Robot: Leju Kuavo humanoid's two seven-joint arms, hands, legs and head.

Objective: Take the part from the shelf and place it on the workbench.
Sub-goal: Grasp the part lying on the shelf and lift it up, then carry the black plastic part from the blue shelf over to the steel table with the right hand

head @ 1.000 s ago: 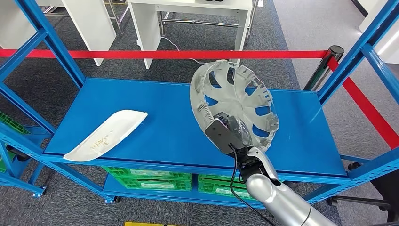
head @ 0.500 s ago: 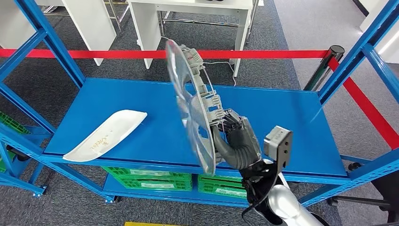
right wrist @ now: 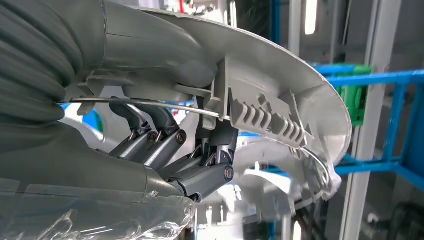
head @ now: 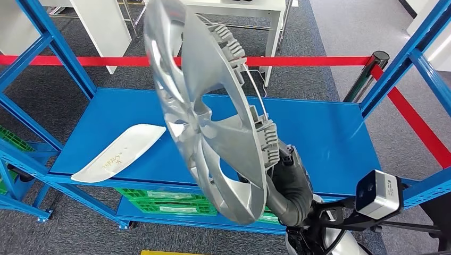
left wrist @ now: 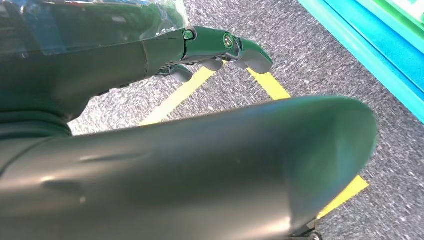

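Right hand point(head: 284, 178) has the hubcap point(head: 205, 106) pinched by its rim, lifted clear off the blue shelf point(head: 324, 138) and held up in the air close to the head camera. It's standing nearly on edge, tilted, silver spoked face toward the camera's left side and the ribbed clips on the back facing right. In the right wrist view you can see the thumb point(right wrist: 150, 45) pressed on one side of the rim and the dark fingers point(right wrist: 165, 145) curled in behind the clips on the other side, with the thin wire ring running between them.

Left hand point(left wrist: 220, 47) is down low over grey carpet with yellow floor tape point(left wrist: 185, 92). The fingers look loosely curled with nothing in them, thumb taking up most of that view, but I honestly can't tell whether it counts as closed or spread.

Also on the shelf: a white curved panel point(head: 121, 152) lying flat near the front left corner, well apart from the hubcap. Green crates point(head: 165, 194) sit on the lower level, and a red barrier tape point(head: 314, 61) runs behind the shelf.
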